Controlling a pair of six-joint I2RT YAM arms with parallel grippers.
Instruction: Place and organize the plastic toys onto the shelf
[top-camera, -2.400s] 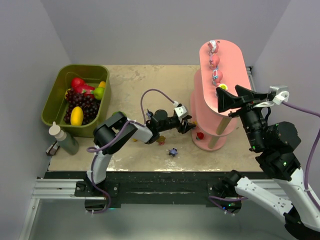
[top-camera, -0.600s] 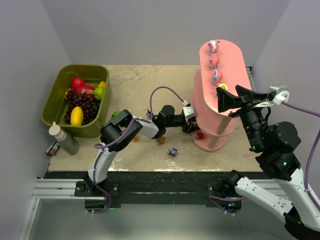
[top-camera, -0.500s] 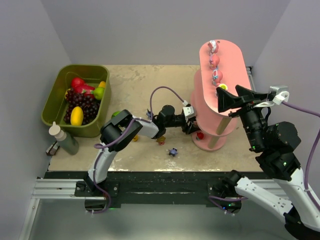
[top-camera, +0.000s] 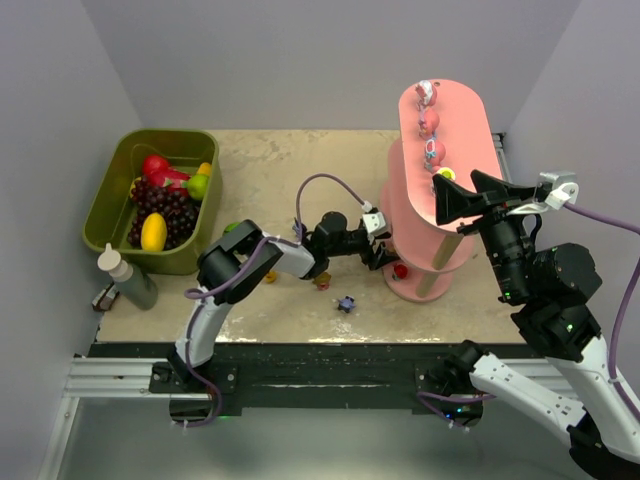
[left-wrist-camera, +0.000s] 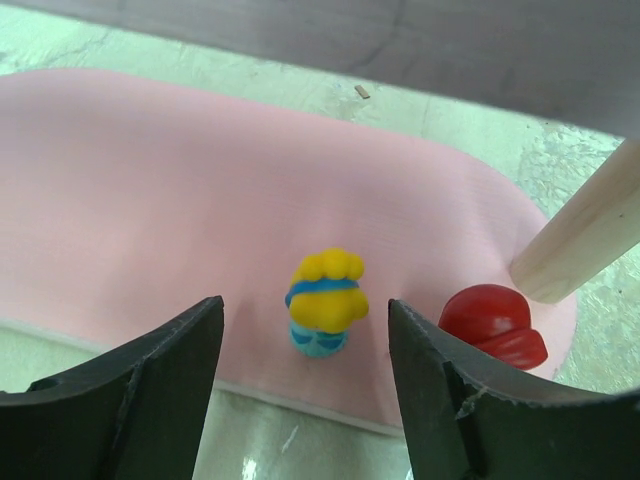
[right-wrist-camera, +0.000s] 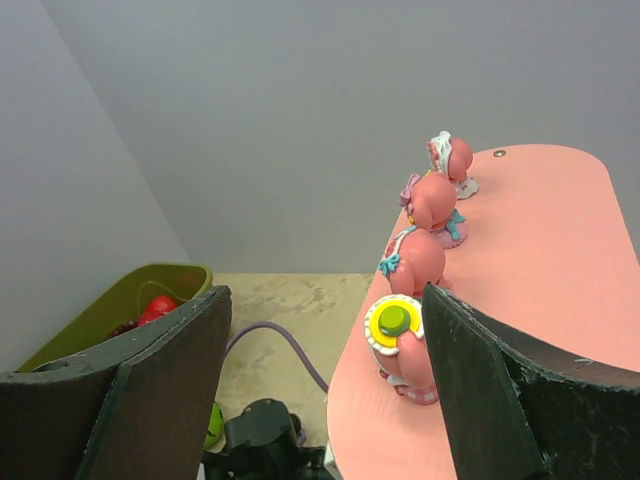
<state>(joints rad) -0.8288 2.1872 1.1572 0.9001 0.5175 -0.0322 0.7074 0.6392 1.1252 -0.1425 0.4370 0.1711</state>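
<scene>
One yellow-haired figurine (left-wrist-camera: 325, 302) in blue is seen standing upright on the lowest board of the shelf (left-wrist-camera: 150, 180), near its edge, with a red toy (left-wrist-camera: 492, 325) just beside it at the foot of a tan post (left-wrist-camera: 585, 235). It is flanked by the parted fingers of the left gripper (top-camera: 380, 252) and touched by neither, so the release step is judged to be in hand. A straight retreat is called for next (any sideways drift could tip the figurine), after which a toy on the table can be fetched. A dark blue-purple toy (top-camera: 346, 303) and an orange-brown toy (top-camera: 322, 283) are seen lying there, near the shelf's base. Four mostly pink figurines (right-wrist-camera: 433, 203) are lined up on the top board, beside which the right gripper (right-wrist-camera: 322, 330) is held wide and empty. The table (top-camera: 270, 170) is a mottled beige slab, closed in by plain pale grey walls. An olive-green bin (top-camera: 115, 195) of fake fruit is set at its left edge.
</scene>
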